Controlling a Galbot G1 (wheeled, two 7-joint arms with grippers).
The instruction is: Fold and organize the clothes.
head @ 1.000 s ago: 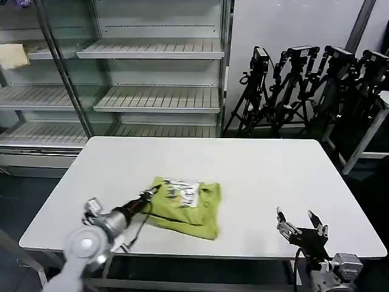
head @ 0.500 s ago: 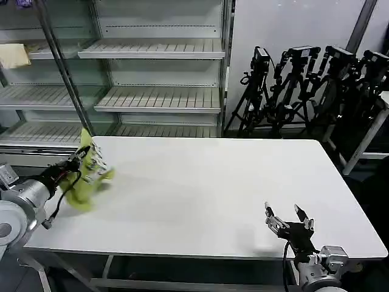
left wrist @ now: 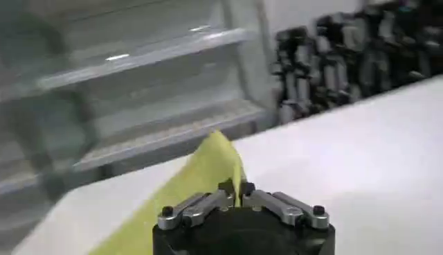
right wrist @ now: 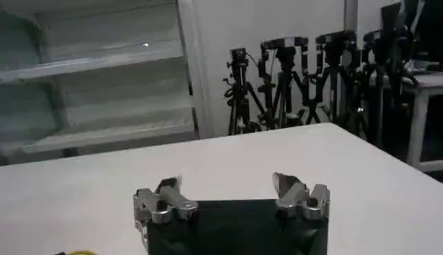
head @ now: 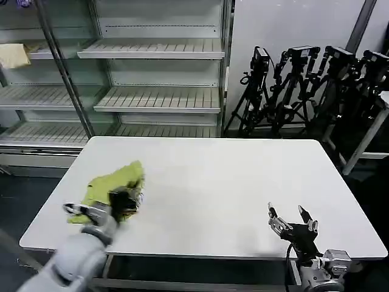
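White surface (head: pixel 231 182) fronts empty shelves (head: pixel 152 73) and tripods (head: pixel 304 85). Above its near left hangs the crumpled T-shirt (head: pixel 112 182), a fold pinched between the closed fingers of the left gripper (left wrist: pixel 237 195), whose arm reaches in from the near-left edge. The right gripper (head: pixel 292 220) hovers at the near-right edge, fingers spread.

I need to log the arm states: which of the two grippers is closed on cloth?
The left gripper, at the table's left side, is shut on the lime T-shirt. The right gripper, near the front edge, is open and empty.
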